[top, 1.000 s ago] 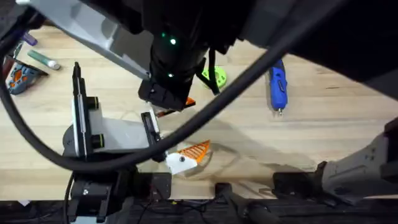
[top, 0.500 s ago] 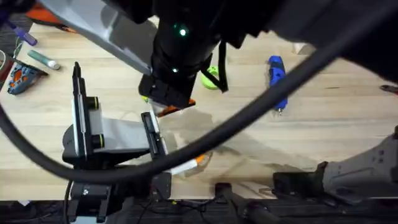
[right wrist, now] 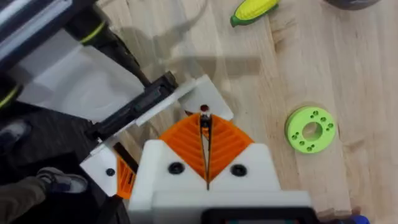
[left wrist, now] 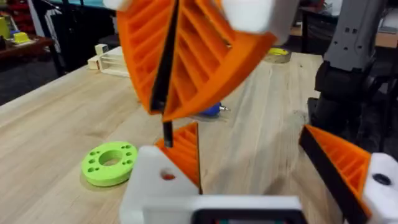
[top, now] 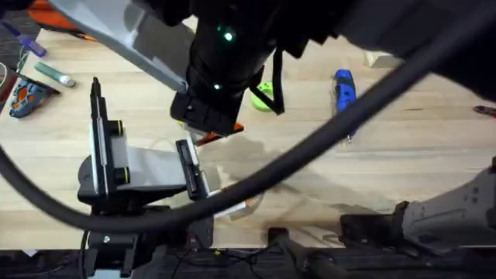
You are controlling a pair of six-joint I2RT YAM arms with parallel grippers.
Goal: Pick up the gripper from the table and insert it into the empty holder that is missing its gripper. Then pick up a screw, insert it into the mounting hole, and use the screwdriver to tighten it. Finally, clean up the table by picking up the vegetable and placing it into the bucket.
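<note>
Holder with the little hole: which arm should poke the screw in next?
The right one, probably. The right gripper is shut on a thin dark screw just above the holder, which sits on the left arm itself.

The blue pen-shaped electric screwdriver (top: pixel 345 102) lies flat on the pale wooden table (top: pixel 418 147), thin metal tip toward the near edge. The small yellow-green oblong toy vegetable (right wrist: pixel 254 10) lies on its side on the bare wood. The white wedge-shaped plastic holder (right wrist: pixel 186 99) sits beneath the right pincer (right wrist: pixel 205 134), whose orange ribbed fingers are pressed together.
</note>
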